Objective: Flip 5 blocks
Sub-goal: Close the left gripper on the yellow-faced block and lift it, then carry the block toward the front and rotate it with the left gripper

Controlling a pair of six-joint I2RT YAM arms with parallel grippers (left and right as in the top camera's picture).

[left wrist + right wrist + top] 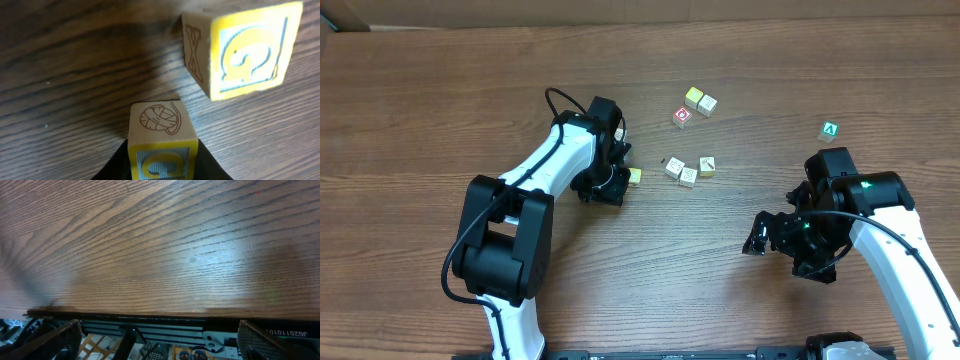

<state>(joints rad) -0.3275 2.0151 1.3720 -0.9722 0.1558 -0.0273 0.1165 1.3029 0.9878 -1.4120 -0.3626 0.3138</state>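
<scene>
Jaws of our left gripper (162, 155) pinch a yellow-framed block (157, 122), yarn-ball drawing on its top; our right gripper (160, 340) stands wide, holding nothing, at the table (150, 245) edge.

Clustered blocks (687, 171) beside left tool (630, 178)

Soft, even light falls from above in the overhead view. The counter (440, 80) shows crisp grain, and the left arm (545, 165) casts only a faint shadow. The left wrist view is dimmer. Its near block (159, 137) is slightly blurred, the far block (250, 47) has a glaring, washed-out yellow face, and a dark shadow bands the wood above. The right wrist view has a pale glare patch right of centre and blur at its left edge.
</scene>
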